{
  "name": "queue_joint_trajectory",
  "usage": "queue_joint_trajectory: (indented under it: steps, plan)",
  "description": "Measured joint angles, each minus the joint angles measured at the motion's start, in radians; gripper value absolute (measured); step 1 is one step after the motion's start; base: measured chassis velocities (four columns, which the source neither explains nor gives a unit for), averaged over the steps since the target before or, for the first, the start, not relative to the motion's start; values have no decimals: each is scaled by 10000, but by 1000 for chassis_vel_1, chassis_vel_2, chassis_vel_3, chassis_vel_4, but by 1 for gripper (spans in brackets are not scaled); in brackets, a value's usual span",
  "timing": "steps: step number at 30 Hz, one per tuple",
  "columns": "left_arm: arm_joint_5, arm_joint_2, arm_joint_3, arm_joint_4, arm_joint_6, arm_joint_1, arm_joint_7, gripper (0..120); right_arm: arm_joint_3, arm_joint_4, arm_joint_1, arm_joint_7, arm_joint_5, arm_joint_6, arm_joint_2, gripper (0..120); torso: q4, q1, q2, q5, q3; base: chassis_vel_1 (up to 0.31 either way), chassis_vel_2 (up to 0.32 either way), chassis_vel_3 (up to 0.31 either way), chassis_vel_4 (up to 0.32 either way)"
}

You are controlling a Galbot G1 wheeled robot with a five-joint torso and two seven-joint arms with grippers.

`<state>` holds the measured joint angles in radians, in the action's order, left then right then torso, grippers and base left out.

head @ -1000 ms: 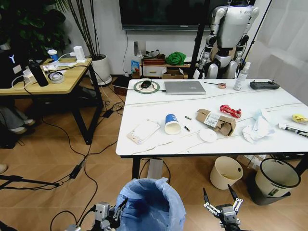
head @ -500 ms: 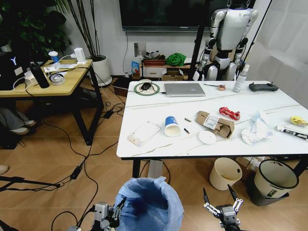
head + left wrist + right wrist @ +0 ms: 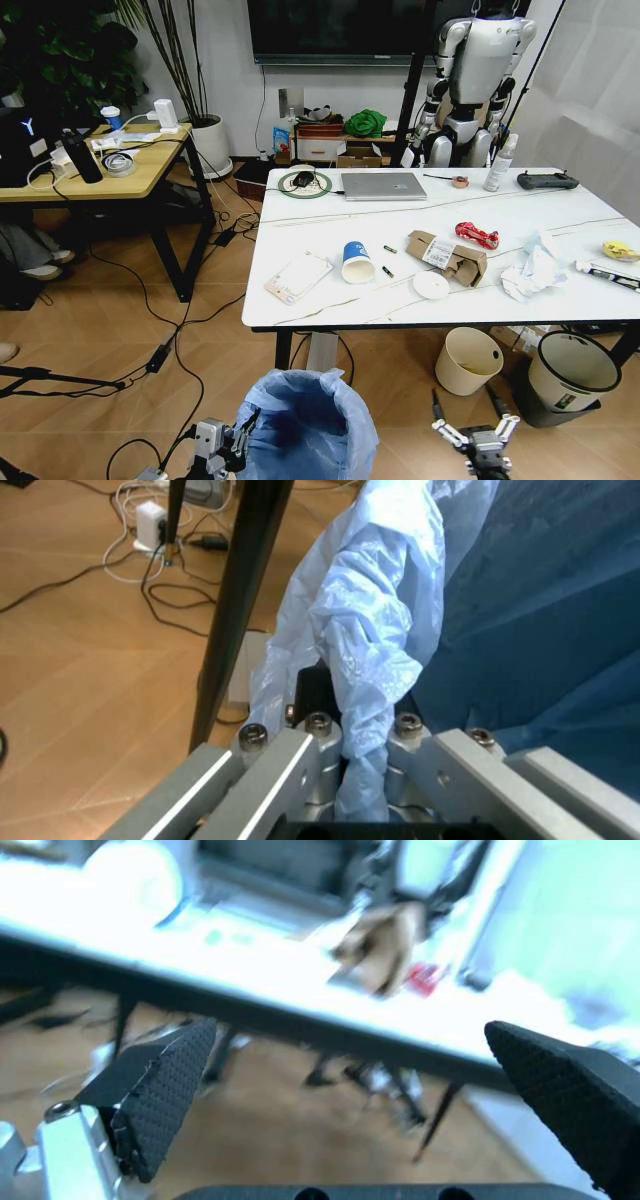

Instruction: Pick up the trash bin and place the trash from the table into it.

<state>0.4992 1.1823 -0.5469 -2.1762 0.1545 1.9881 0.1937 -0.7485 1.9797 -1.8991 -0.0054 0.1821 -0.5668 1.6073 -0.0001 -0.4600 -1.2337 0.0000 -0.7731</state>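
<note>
In the head view, the trash bin [image 3: 308, 425] is held low in front of the robot, over the wooden floor [image 3: 100, 340] and just short of the near black edge of the table [image 3: 330, 215]. The left gripper [image 3: 236, 442] is seen at the bin's left side, its fingers closed on the overhanging blue bag at the rim. The right gripper [image 3: 476, 428] is carried to the right of the bin, apart from it, with its fingers spread open and empty. Open floor is left between the bin and the table's near edge. On the table the trash is scattered: a paper cup [image 3: 356, 261], a cardboard box [image 3: 449, 256], a white lid [image 3: 431, 286], a red wrapper [image 3: 478, 234], tissues [image 3: 530, 270], a packet [image 3: 298, 275] near the left edge, and a yellow peel [image 3: 621, 250] at the far right. A laptop [image 3: 384, 184] and a controller [image 3: 547, 180] lie along the far side. Under the table's right part, a cream bucket [image 3: 470, 359] and a grey bin [image 3: 571, 372] stand on the floor. Cables [image 3: 190, 310] trail across the floor on the left.

In the left wrist view, crinkled blue bag [image 3: 375, 645] is pinched between the metal fingers [image 3: 290, 769], and a black table leg [image 3: 235, 607] stands close by.

In the right wrist view, the black padded fingers [image 3: 160, 1091] are held wide apart, with the table edge [image 3: 300, 1031] seen blurred beyond them.
</note>
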Motion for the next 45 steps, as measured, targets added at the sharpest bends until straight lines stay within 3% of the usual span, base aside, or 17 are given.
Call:
queue_joint_trajectory:
  steps: [5,9,10,18,23,31,41,45]
  plan:
    - [37,1,-147,-46,99,143,-4,0,85,1158,-148,293,-465,740,-412,100,-1,6,14,0,7,0,0,0,0]
    - [310,-190,-270,-138,250,90,-17,0,389,2371,-71,375,-1528,2101,-1197,100,4,12,28,1,16,0,0,0,0]
    - [397,-301,-284,-140,285,12,-39,0,381,2567,-25,363,-1710,2406,-1381,100,-4,13,32,0,17,0,0,0,0]
    - [544,-165,-757,-234,212,305,88,0,331,3093,750,336,-3104,4599,-2768,100,3,20,46,4,25,0,0,0,0]
    - [466,51,-848,-246,150,445,211,0,311,2797,1023,178,-3946,4761,-3402,100,0,22,52,5,28,0,0,0,0]
    - [230,738,-1057,-389,128,433,262,0,212,2335,1866,480,-5895,5416,-6655,100,0,27,61,4,33,0,0,0,0]
    - [44,1093,-1266,-498,159,457,278,0,1709,995,4437,647,-6177,6031,-7460,100,1,28,67,4,36,0,0,0,0]
    - [-2,1161,-1429,-514,199,460,375,0,3022,901,5273,615,-6435,6215,-8209,100,0,29,69,-2,38,0,0,0,0]
